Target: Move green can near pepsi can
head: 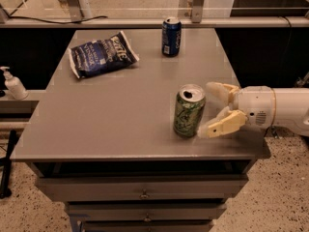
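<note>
The green can stands upright near the front right of the grey table; it has pale leafy markings and a silver top. The pepsi can, dark blue with a silver top, stands upright at the table's far edge, well apart from the green can. My gripper comes in from the right at the height of the green can. It is open, with one pale finger just behind the can's right side and the other just in front, close to it. It holds nothing.
A blue crinkled chip bag lies at the table's far left. A white pump bottle stands on a lower shelf to the left. Drawers sit under the table's front edge. A rail runs behind the table.
</note>
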### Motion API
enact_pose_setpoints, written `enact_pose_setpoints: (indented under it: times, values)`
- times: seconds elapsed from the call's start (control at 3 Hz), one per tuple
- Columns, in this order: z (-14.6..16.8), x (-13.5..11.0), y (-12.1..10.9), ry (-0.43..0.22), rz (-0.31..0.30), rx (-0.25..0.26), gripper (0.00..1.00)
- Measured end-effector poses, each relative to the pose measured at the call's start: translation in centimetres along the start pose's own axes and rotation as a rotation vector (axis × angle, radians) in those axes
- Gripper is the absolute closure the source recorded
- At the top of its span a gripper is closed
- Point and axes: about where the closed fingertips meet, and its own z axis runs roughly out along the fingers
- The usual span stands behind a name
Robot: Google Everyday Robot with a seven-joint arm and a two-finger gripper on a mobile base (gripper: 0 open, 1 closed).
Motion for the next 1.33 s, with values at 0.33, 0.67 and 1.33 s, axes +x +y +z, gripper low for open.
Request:
enact_pose_setpoints:
  times: [0.33, 0.67, 1.33]
  values:
    - [0.4, -0.3, 1.1, -0.073, 0.012, -0.023, 0.00]
    - [0.7, -1.4, 2.5, -0.150, -0.042, -0.059, 0.16]
    - [1.6, -2.7, 4.5, -0.168, -0.149, -0.094, 0.62]
